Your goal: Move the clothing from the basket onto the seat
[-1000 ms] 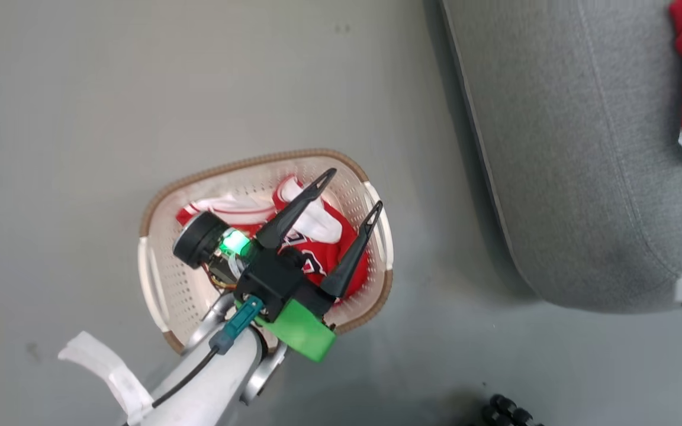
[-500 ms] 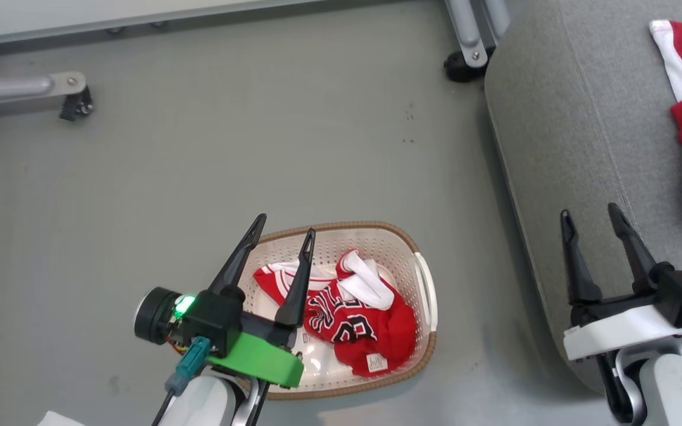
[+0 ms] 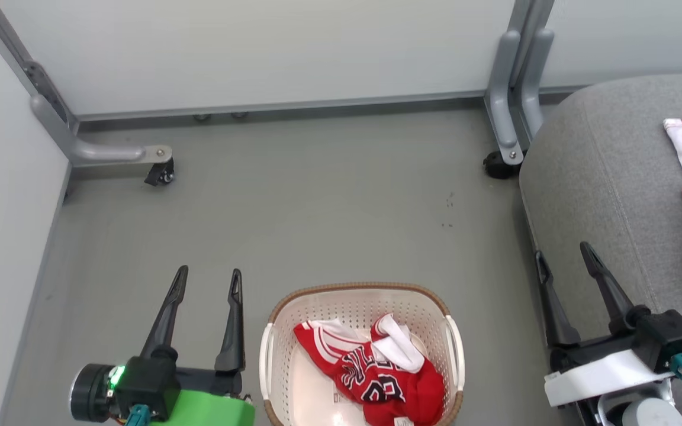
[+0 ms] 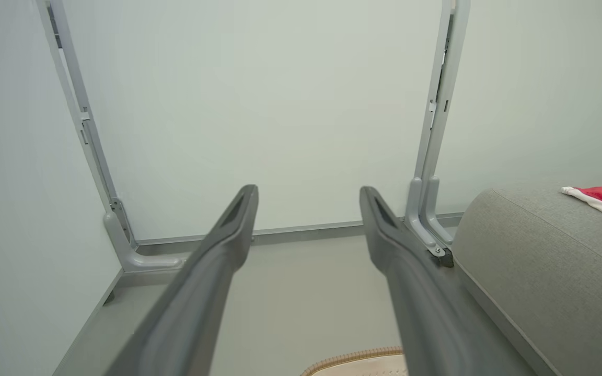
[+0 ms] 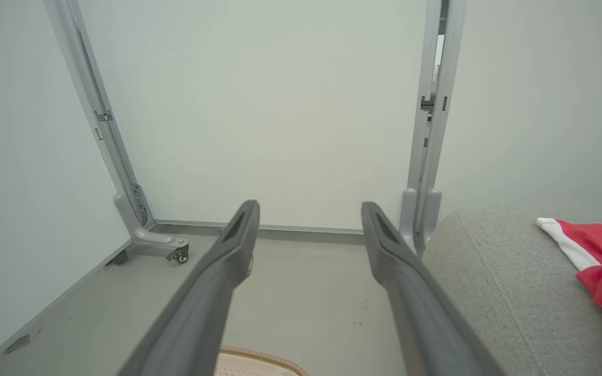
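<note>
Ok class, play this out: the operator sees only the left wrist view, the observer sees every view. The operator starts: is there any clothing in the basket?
Observer: Yes, a red jersey lies crumpled in the basket.
Operator: Where is the right gripper?
Observer: The right gripper is open and empty, at the edge of the seat nearest the basket.
Operator: And my own gripper, is it over the basket?
Observer: No, the left gripper is open beside the basket, on its left, above the floor.
</note>
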`<state>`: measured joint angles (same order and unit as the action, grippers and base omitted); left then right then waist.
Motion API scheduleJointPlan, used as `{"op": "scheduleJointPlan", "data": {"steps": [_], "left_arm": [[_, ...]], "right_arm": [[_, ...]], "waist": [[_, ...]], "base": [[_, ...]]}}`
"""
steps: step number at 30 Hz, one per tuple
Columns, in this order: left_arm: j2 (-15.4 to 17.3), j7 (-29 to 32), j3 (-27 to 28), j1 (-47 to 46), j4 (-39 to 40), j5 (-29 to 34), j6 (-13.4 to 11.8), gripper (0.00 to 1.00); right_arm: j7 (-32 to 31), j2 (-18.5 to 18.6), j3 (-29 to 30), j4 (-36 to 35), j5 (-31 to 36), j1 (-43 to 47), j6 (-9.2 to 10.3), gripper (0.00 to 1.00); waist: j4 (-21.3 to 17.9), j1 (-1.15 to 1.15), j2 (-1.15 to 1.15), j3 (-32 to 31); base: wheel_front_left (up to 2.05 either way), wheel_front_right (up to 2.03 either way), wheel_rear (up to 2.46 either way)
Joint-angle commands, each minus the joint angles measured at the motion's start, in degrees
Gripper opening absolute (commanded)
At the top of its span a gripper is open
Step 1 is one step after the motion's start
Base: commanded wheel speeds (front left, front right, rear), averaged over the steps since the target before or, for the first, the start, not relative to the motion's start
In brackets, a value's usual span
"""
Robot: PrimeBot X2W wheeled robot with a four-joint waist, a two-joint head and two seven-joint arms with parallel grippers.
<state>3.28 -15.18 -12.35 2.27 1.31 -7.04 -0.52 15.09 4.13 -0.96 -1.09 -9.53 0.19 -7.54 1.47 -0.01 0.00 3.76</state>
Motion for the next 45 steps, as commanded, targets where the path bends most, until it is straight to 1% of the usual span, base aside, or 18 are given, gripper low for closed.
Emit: {"op": "scheduleJointPlan", "data": {"steps": [1,3,5,9,17,22,25,45], "left_arm": [[-0.1,0.1,0.8,1.8,0.9,0.1,-0.2,1.00],[-0.3,0.1,1.7,3.3,1.9,-1.0,0.7,1.00],[-0.3,0.1,2.1,4.3,2.8,-0.2,1.6,1.00],[-0.3,0.1,3.0,6.4,2.5,1.6,1.9,1.00],[-0.4,0.1,3.1,9.3,1.7,2.4,1.3,1.00],[-0.4,0.1,3.0,10.1,0.8,2.9,1.8,1.00],[-0.4,0.1,2.7,10.2,0.1,3.9,1.9,1.00],[-0.4,0.1,2.2,9.9,-0.6,3.5,1.6,1.00]], "right_arm": [[0.1,-0.2,-0.3,-0.6,0.1,1.7,0.09,1.00],[0.1,-0.3,-0.2,-1.3,0.1,3.0,0.10,1.00],[0.1,-0.5,-0.2,-1.4,1.0,4.4,0.10,1.00],[0.1,-0.7,-0.5,-1.1,1.5,6.5,0.09,1.00],[0.1,-1.1,-1.0,-0.3,1.0,9.1,0.10,1.00],[0.1,-1.1,-0.8,0.0,1.1,9.8,0.10,1.00],[0.1,-1.1,-0.9,0.3,1.0,9.9,0.10,1.00],[0.1,-1.2,-1.6,0.7,0.8,10.5,0.10,1.00]], "waist": [[0.6,0.01,0.00,-4.1],[0.3,0.01,0.00,-4.9],[0.0,0.01,0.00,-5.5],[-0.7,0.01,0.00,-6.7],[-2.0,0.01,0.00,-8.3],[-2.4,0.01,0.00,-8.9],[-2.5,0.01,0.00,-9.1],[-2.0,0.01,0.00,-8.9]], "base": [[0.00,0.00,0.00],[0.00,0.00,0.00],[0.00,0.00,0.00],[0.00,0.00,0.00],[0.00,0.00,0.00],[0.00,0.00,0.00],[0.00,0.00,0.00],[0.00,0.00,0.00]]}}
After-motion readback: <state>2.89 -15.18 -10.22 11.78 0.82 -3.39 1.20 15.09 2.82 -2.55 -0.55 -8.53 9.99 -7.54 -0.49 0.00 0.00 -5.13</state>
